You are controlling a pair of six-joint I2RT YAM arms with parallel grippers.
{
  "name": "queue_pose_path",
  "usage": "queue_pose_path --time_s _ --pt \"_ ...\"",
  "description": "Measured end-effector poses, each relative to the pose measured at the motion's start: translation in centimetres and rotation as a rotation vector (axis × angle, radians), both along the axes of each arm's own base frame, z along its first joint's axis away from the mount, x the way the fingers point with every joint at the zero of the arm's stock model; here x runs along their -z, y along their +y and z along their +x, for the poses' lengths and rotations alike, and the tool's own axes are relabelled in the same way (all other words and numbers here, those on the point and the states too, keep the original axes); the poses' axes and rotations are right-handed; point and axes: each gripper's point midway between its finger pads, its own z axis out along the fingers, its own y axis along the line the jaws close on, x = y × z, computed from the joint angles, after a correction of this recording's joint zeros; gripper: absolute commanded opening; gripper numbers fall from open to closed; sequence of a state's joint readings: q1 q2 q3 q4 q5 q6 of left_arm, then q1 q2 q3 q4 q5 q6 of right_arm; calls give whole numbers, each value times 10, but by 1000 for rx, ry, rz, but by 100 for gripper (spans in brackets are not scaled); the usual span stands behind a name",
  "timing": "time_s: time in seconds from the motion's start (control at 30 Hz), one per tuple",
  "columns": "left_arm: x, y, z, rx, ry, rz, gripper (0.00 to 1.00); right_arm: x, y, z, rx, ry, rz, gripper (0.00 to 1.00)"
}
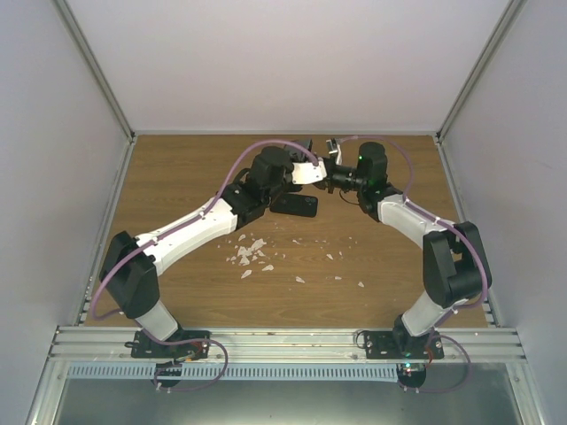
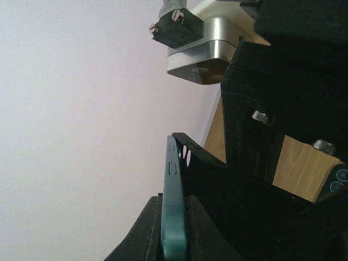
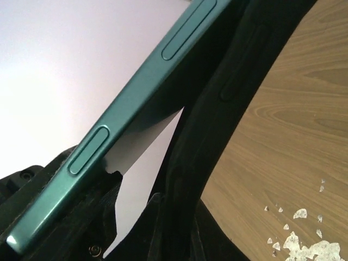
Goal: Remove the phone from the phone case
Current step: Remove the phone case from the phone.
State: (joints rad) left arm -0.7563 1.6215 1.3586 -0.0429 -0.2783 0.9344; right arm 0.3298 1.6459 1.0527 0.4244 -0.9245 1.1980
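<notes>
**Phone partly out of case, both pincers meeting at far centre**

Left arm (image 1: 190,226): base near left, long white link stretched diagonally to the far right, wrist ending at the far centre of the table (image 1: 381,257). Right arm (image 1: 416,221): base near right, elbow kinked out to the right, forearm folded back to the far centre. My left pincer (image 1: 297,181) and right pincer (image 1: 337,180) face each other tip to tip, raised off the wood. Purple cables (image 1: 235,168) loop over both wrists.

Phone (image 2: 174,217): teal, held on edge in the air between the two pincers, not on the table. Case (image 2: 205,174): black and soft, bent away from the phone along one long side. The right wrist view shows it best: a wedge-shaped gap between phone edge and case, with the pale wall (image 3: 65,65) showing through. The gap narrows away from my right pincer's end. The phone's side buttons are bare, outside the case lip.

Left pincer: clenched. Its fingers (image 2: 142,239) flank the phone's edge. The case's end sits just beside it, in the same grip as far as I can see.

Right pincer: cannot tell. In its wrist view, only the case runs down into the dark finger area and the contact is hidden.

White flakes (image 1: 250,254) lie scattered on the wood, nearer than the pincers, centre-left.
</notes>
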Motion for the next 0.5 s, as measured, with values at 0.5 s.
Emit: queue_pose_path --time_s 0.5 --pt "-44 12 -15 -17 87 -129 0 9 -3 0 -10 -60 -52 0"
